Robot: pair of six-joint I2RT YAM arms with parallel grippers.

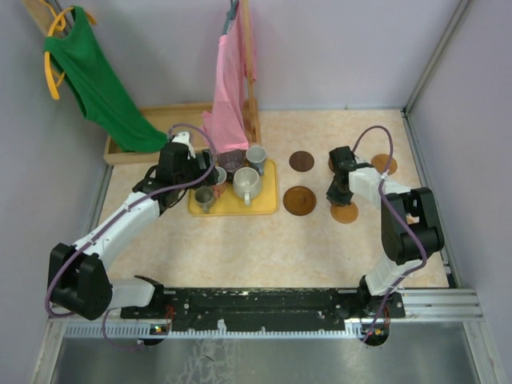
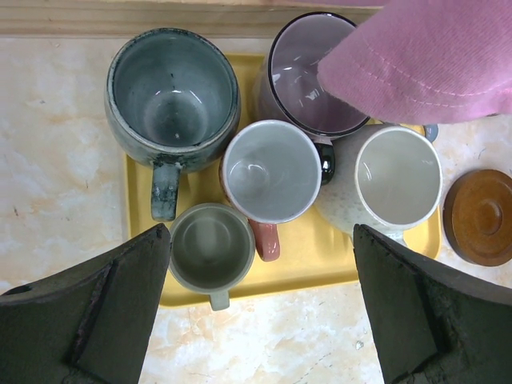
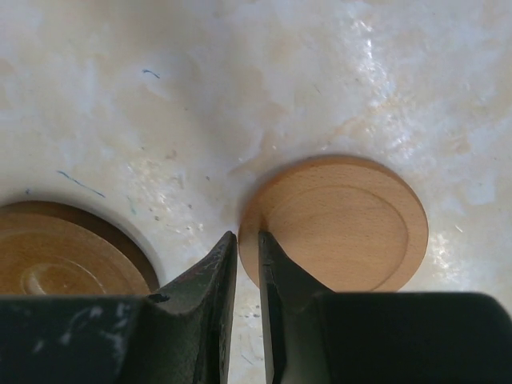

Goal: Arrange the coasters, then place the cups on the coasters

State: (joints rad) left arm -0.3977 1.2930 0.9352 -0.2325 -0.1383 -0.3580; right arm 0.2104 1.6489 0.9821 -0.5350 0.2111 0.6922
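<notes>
Pale lilac walls (image 1: pixel 336 48) box in a beige marbled table (image 1: pixel 240 248), green shirt (image 1: pixel 96 80) and pink cloth (image 1: pixel 226 88) hanging out back.

light tan round wooden coaster (image 3: pixel 340 224): matt, fine grain is seen | dark brown round wooden coaster (image 3: pixel 64 256): faint sheen is shown | small ceramic cups (image 2: pixel 270 170): glossily glazed | yellow rectangular tray (image 2: pixel 320 260): smooth | pink cloth (image 2: pixel 424 56): woven, stitched | pale marbled tabletop (image 3: pixel 240 80): polished

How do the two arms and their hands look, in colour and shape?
The left arm and right arm have white links, black joints and a looping purple cable. The left hand and right hand have dark, wedge-shaped fingers.
</notes>
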